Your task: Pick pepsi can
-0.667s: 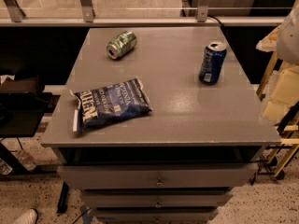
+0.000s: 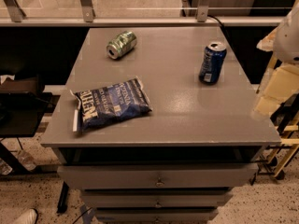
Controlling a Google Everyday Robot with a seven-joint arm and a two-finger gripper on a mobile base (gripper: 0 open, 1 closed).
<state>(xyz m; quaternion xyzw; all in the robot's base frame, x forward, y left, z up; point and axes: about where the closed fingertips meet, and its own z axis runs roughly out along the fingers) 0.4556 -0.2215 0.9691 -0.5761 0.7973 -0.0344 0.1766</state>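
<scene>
The pepsi can (image 2: 212, 62), dark blue with a silver top rim, stands upright on the right side of the grey table (image 2: 177, 120). My gripper (image 2: 275, 90) shows as pale cream and white arm parts at the right edge of the camera view. It is beside the table's right edge, to the right of the can and apart from it. It holds nothing that I can see.
A green-and-silver can (image 2: 121, 44) lies on its side at the back left. A flat blue chip bag (image 2: 111, 105) lies front left. Drawers (image 2: 159, 178) sit under the tabletop. A railing (image 2: 140, 20) runs behind. A dark stand (image 2: 21, 111) is at the left.
</scene>
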